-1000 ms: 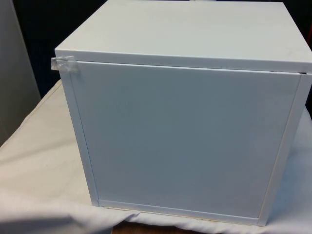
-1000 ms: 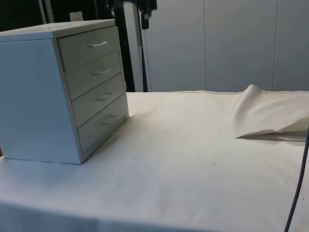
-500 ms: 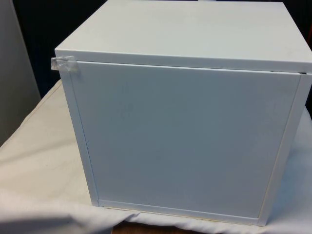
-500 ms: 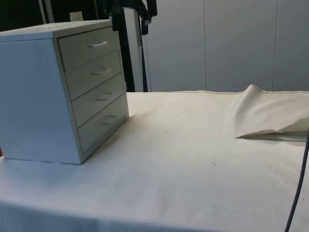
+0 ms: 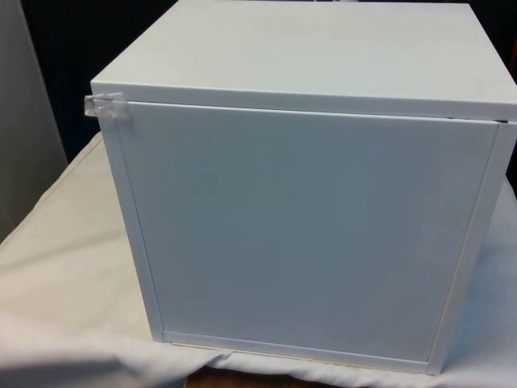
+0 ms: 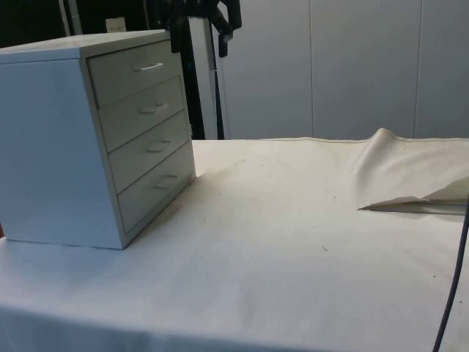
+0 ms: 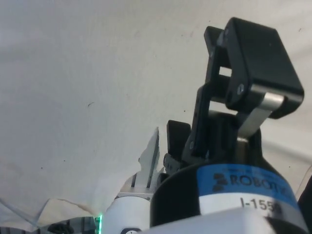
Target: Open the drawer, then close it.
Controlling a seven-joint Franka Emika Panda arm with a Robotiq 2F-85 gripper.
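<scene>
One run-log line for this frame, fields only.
phase: approach | gripper: open, high beside chest of drawers, touching nothing | drawers: all four shut | top drawer handle: untouched

I get even, soft light from above. The chest of drawers (image 6: 95, 139) throws a faint shadow onto the cloth (image 6: 293, 249) beside its front. No glare. In my wrist view the near gripper (image 7: 243, 97) looks slightly blurred and looming.

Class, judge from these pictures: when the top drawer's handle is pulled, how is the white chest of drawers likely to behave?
The chest of drawers looks rigid and boxy with a broad flat base, so tipping seems unlikely. It stands on loose cloth, so it may slide or drag the cloth. The slim top handle probably offers little grip.
</scene>
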